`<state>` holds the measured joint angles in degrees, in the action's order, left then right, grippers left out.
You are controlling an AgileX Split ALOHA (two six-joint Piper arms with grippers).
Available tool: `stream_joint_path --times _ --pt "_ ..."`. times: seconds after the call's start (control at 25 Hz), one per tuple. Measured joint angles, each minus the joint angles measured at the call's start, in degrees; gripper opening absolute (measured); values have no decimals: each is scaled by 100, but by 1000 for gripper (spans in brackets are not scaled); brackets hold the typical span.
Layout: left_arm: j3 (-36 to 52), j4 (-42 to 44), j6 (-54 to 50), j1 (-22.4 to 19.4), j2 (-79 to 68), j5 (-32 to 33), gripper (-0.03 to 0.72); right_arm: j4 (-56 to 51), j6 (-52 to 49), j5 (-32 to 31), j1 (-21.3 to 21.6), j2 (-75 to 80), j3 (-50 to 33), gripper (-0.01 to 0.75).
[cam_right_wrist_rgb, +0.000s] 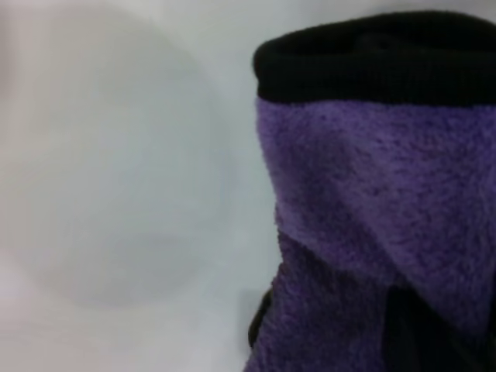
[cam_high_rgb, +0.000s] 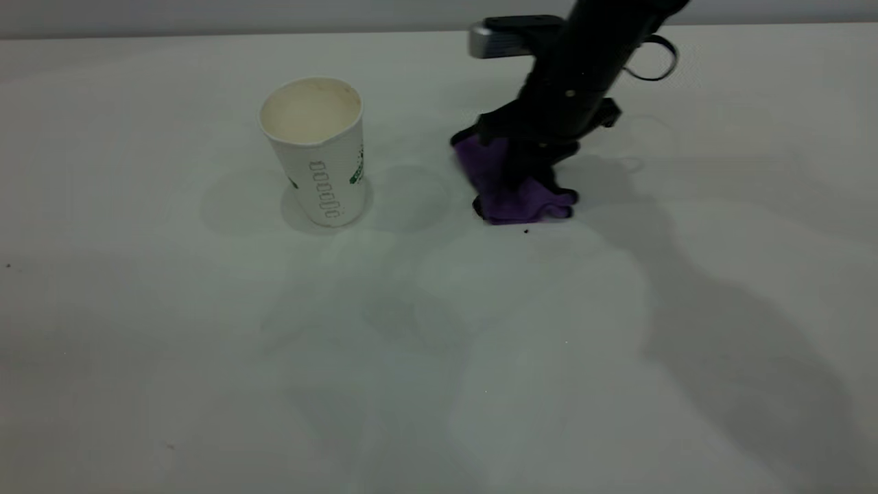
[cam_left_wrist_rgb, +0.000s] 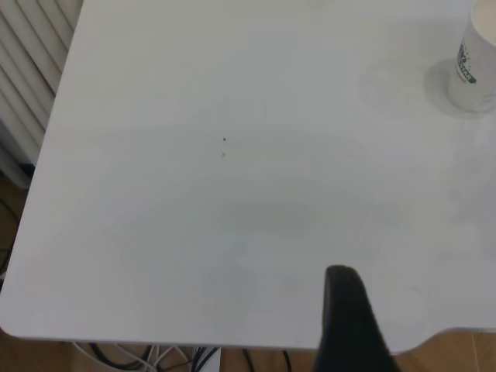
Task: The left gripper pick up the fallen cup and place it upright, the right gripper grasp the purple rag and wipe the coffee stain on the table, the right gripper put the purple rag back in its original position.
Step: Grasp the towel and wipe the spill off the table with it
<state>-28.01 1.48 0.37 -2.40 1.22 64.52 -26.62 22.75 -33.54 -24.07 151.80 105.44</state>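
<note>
The white paper cup [cam_high_rgb: 315,147] with green print stands upright on the table, left of centre; it also shows in the left wrist view [cam_left_wrist_rgb: 474,66]. My right gripper [cam_high_rgb: 529,171] reaches down from the back and is shut on the purple rag [cam_high_rgb: 523,197], which is bunched and pressed on the table to the right of the cup. In the right wrist view the rag [cam_right_wrist_rgb: 372,217] with its black hem fills the right half of the picture and hides the jaws. No coffee stain shows. My left gripper [cam_left_wrist_rgb: 347,310] is far from the cup, over the table's edge.
A small dark speck [cam_high_rgb: 526,231] lies just in front of the rag. Faint round marks show on the white table [cam_high_rgb: 411,343] around the cup. The table's edge and cables beneath it [cam_left_wrist_rgb: 155,356] show in the left wrist view.
</note>
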Motion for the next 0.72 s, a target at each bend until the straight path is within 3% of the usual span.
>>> stream_joint_path --times 0.24,0.56,0.72 --pt "0 0 0 0 0 0 504 -24 2 -469 -382 18 51 56" --pt "0 0 0 0 0 0 504 -30 170 -1778 -647 72 57 56" --pt "0 0 0 0 0 0 504 88 187 -1761 -673 77 57 56"
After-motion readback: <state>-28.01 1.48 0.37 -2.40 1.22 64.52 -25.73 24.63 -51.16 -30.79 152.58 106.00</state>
